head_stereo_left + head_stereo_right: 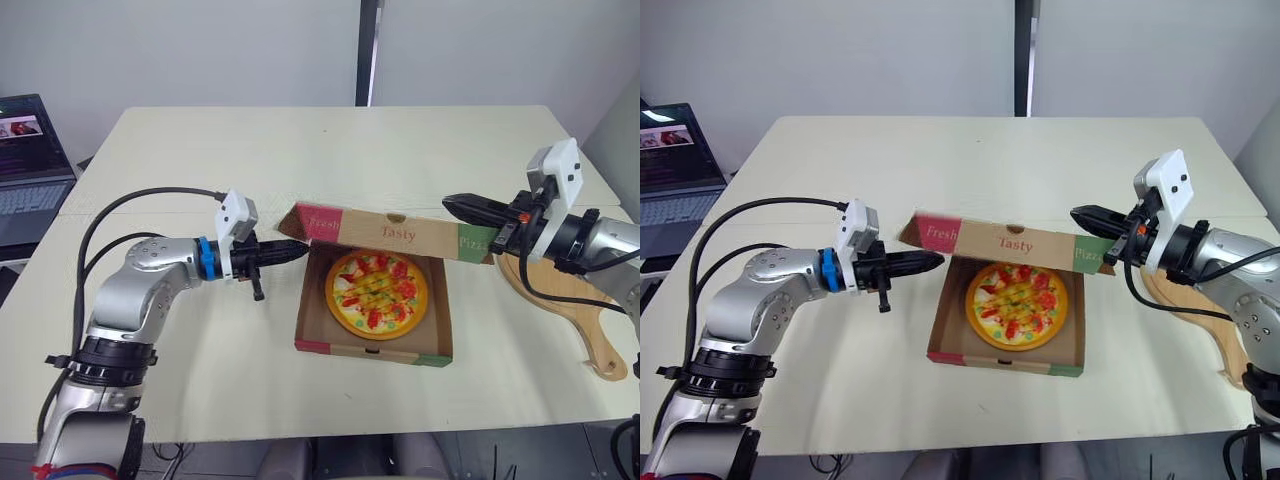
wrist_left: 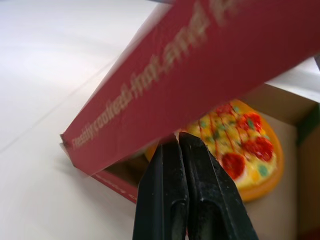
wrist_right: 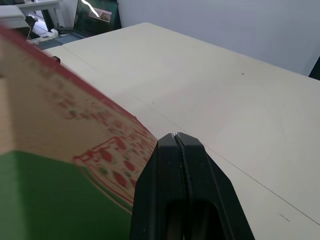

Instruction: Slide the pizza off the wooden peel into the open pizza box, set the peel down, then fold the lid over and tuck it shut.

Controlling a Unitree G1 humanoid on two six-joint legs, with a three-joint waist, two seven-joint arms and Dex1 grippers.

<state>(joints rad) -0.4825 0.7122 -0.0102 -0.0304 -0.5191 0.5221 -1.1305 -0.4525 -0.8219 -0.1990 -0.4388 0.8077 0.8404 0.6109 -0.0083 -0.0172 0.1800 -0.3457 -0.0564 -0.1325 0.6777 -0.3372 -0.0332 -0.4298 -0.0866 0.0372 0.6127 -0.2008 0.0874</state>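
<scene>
A laptop (image 1: 30, 160) sits far off on the left, past the edge of the big pale table (image 1: 330, 150).

Next comes the left gripper (image 1: 303, 249). Its two black fingers are pressed tight together and hold nothing. The tip is right at the left corner of the box lid (image 1: 400, 232), just under the red edge. I cannot tell if it really touches.

In the middle of the table is the pizza box (image 1: 370, 349). The pizza (image 1: 377, 293) lies flat inside it, round and yellow with red bits on top. The lid is half up. It stands like a little wall along the back of the box, with words on it.

Then comes the right gripper (image 1: 447, 200). Its fingers are squeezed together too, with nothing between them. The tip is up by the right end of the lid, near the green part.

Last, on the right, the wooden peel (image 1: 590, 325) lies flat on the table. It is beside the box and partly under the right arm. Nothing is on it.
</scene>
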